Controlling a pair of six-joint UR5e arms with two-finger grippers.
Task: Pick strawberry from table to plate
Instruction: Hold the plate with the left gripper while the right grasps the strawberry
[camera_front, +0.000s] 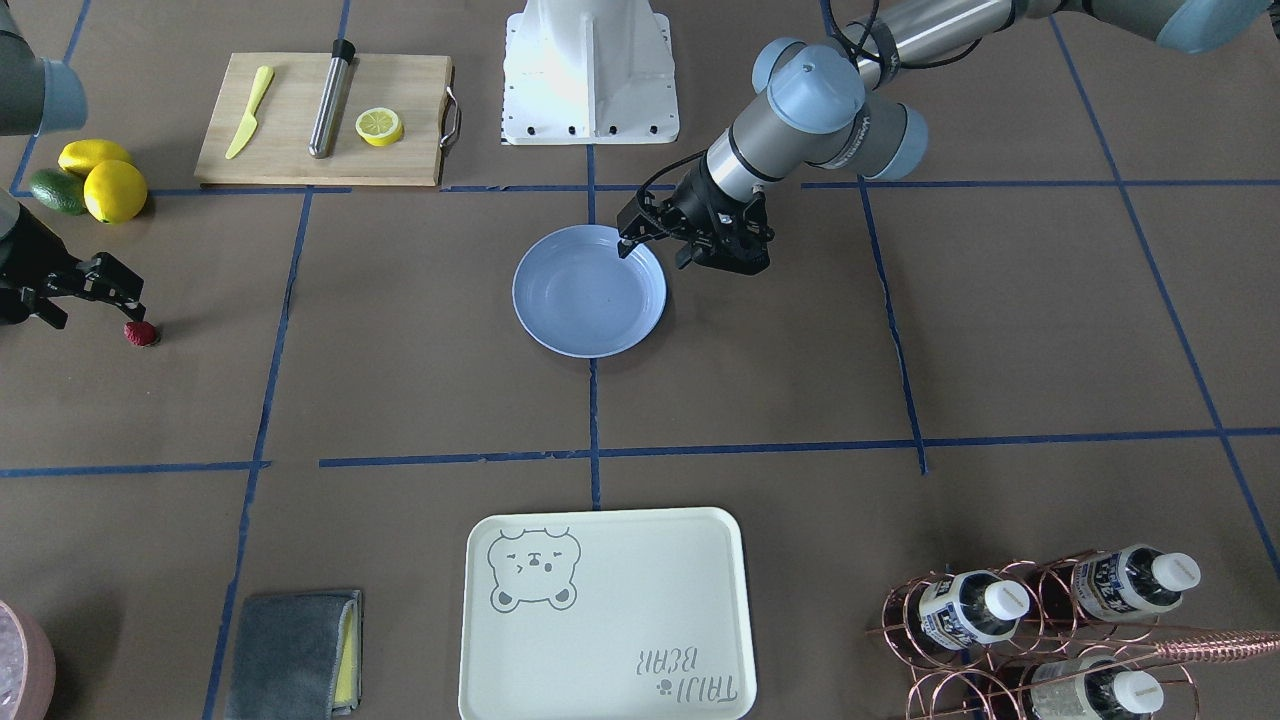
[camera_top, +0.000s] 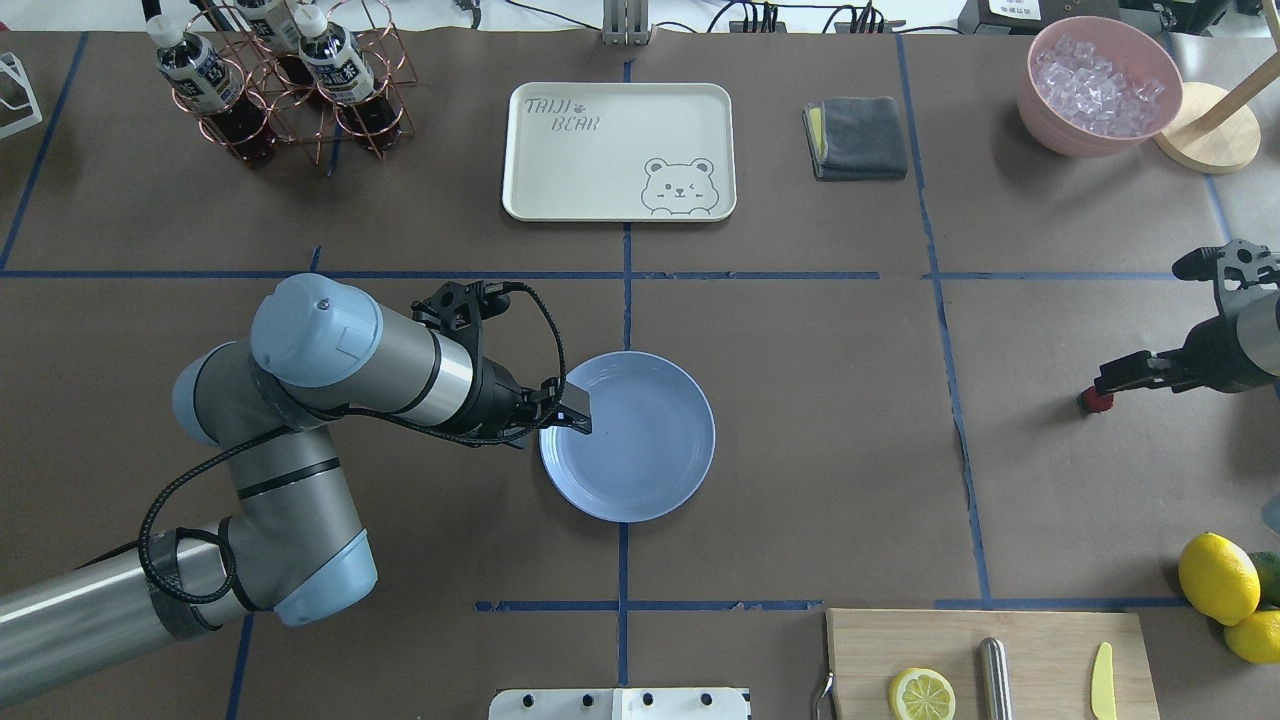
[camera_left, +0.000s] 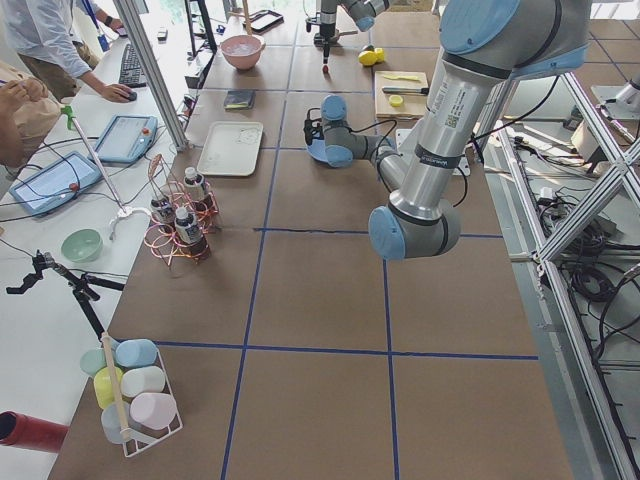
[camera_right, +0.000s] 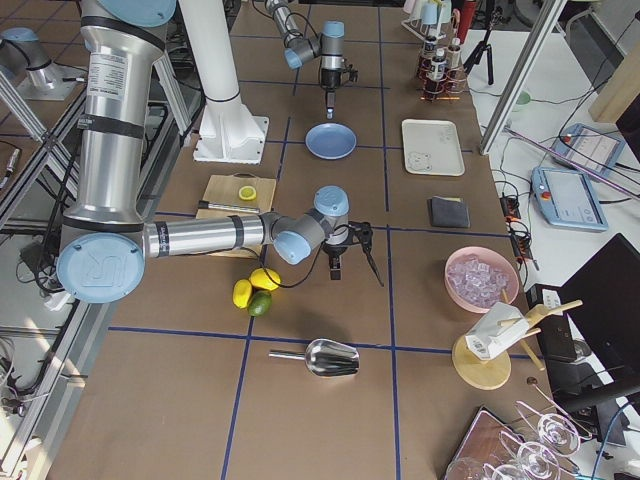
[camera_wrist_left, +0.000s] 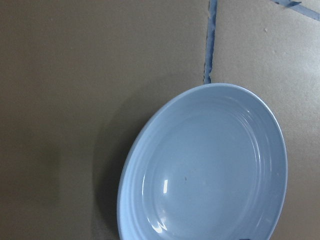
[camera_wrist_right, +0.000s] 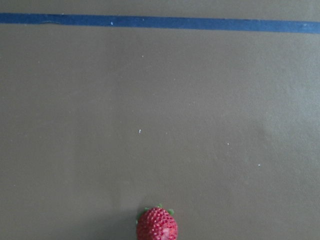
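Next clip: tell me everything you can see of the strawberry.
The strawberry is small and dark red, with bumpy, seeded skin and a few green leaf tips at one end. It looks whole. It lies on the brown table toward the robot's right end, far from the plate and apart from the lemons. The right gripper is close beside it. Whether a finger touches it cannot be told.

Right wrist cam chops the strawberry (camera_wrist_right: 157, 227) off at the bottom edge, only its leafy end shows. Left wrist cam cuts the plate (camera_wrist_left: 210, 165) along the bottom too. In both side views the strawberry's way too tiny to make out.
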